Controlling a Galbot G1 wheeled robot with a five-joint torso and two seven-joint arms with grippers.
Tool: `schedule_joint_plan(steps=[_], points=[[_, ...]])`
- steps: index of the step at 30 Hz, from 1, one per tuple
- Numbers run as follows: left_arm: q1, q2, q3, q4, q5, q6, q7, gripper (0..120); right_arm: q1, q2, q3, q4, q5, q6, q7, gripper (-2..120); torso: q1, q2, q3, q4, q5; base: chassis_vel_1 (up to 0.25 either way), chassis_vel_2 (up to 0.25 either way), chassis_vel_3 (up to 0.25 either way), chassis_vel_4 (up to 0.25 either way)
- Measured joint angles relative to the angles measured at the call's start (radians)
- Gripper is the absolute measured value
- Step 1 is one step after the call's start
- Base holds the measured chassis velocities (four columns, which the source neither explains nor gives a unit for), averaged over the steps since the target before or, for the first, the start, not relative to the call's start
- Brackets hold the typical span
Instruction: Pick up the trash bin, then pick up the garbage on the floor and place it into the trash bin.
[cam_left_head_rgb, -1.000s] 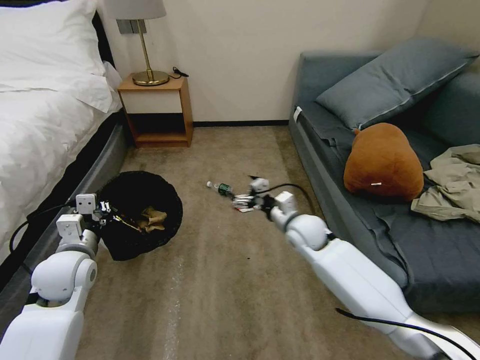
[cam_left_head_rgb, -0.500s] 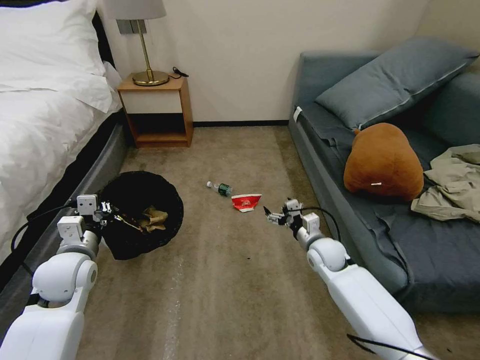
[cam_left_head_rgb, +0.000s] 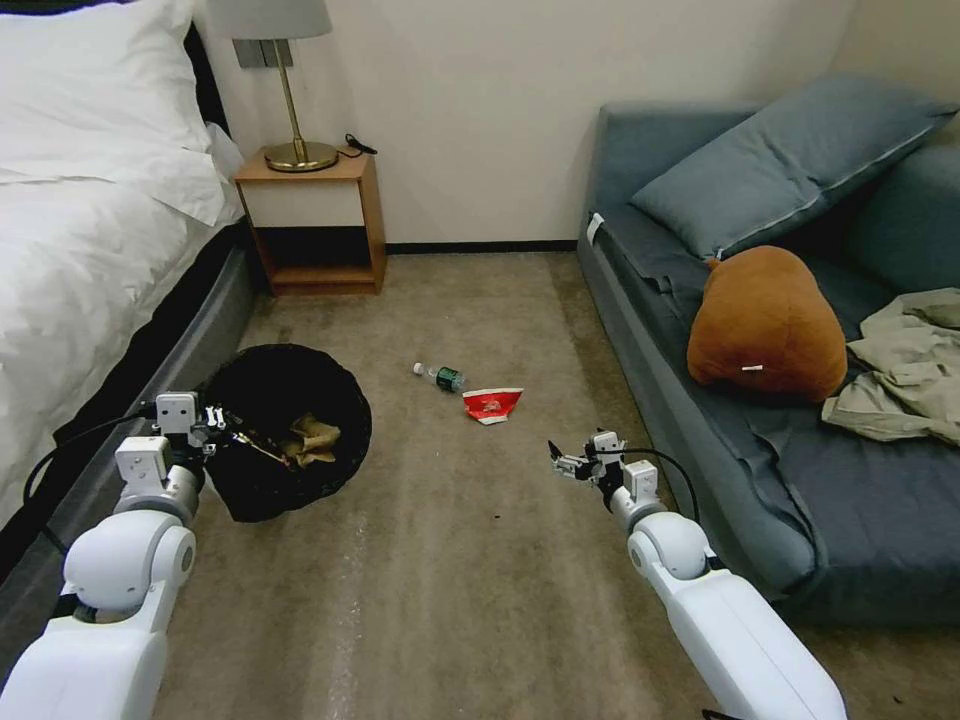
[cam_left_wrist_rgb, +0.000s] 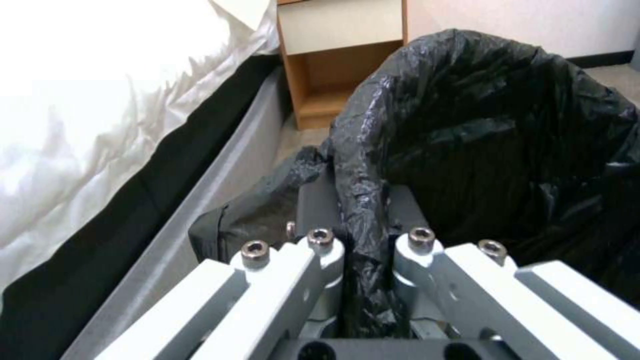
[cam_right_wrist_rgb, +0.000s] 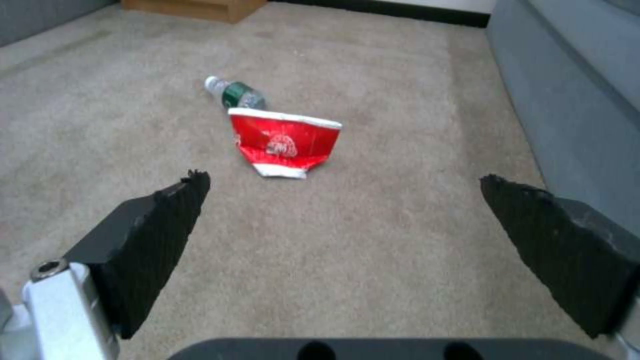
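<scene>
Left gripper (cam_left_head_rgb: 222, 424) nearest, jaws clamped on the bag-covered rim of the trash bin (cam_left_head_rgb: 345, 395), holding it by the bed (cam_left_head_rgb: 90, 250); tan paper (cam_left_head_rgb: 315, 437) and a gold-brown wrapper (cam_left_head_rgb: 255, 443) sit inside. Right gripper (cam_left_head_rgb: 562, 462) hovers over bare carpet (cam_left_head_rgb: 450, 580), jaws wide apart, nothing between them, near the sofa (cam_left_head_rgb: 720, 430). Farther out on the floor: crushed red-and-white carton (cam_left_head_rgb: 491, 404), flat, apart from the gripper; just beyond it, almost touching, the small bottle (cam_left_head_rgb: 439, 376) on its side. Step looks like: bin in hand, floor garbage pickup underway, two pieces left. Next move likely needs the right gripper to reach forward, drop low and straddle the carton.
</scene>
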Motion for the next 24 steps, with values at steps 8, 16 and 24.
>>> schedule_joint_plan(steps=[8, 16, 24], points=[[0.02, -0.004, -0.01, -0.002, -0.002, -0.019, -0.001, 4, -0.024, 0.003, 0.015, 0.001, -0.026, 0.014, -0.011, 100, 0.0, 0.0, 0.0, 0.0, 0.0, 0.0, 0.0, 0.0, 0.0], [0.034, -0.011, -0.011, -0.006, 0.0, -0.023, -0.001, 4, -0.037, 0.004, 0.02, -0.001, -0.041, 0.026, -0.023, 100, 0.0, 0.0, 0.0, 0.0, 0.0, 0.0, 0.0, 0.0, 0.0], [0.039, -0.015, -0.011, -0.004, 0.002, -0.027, -0.002, 4, -0.038, 0.004, 0.021, -0.012, -0.049, 0.035, -0.03, 100, 0.0, 0.0, 0.0, 0.0, 0.0, -0.029, 0.044, 0.033, -0.042]])
